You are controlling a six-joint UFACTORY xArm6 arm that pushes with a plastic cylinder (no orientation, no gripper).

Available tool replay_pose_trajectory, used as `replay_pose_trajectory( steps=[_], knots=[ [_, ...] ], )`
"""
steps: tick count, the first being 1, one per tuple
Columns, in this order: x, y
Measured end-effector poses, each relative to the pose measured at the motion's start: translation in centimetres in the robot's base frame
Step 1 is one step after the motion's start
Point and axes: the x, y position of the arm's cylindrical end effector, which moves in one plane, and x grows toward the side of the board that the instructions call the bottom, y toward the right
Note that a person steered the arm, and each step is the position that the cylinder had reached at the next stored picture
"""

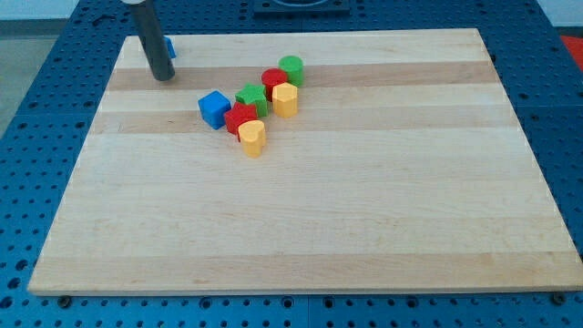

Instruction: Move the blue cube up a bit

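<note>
The blue cube lies on the wooden board, left of the centre in the upper part, at the left end of a cluster of blocks. My tip rests on the board near the upper left corner, up and to the left of the blue cube and apart from it. A second blue block shows partly behind the rod; its shape is hidden.
Right of the blue cube sit a green star-like block, a red block, a yellow block, a red cylinder, a green cylinder and a yellow block. A blue pegboard surrounds the board.
</note>
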Motion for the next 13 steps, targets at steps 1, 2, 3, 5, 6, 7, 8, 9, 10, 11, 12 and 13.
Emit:
replay_pose_trajectory(
  steps=[1, 2, 3, 5, 6, 7, 8, 9, 10, 11, 12, 13],
  knots=[
    [-1.4, -1.9],
    [-3.2, -1.9],
    [-4.0, -1.9],
    [-2.5, -2.0],
    [2.4, -2.0],
    [7.9, -0.1],
    [11.0, 4.7],
    [11.2, 11.5],
    [10.3, 12.6],
    [8.4, 12.6],
    [7.1, 12.6],
    [5.4, 12.6]
  ],
)
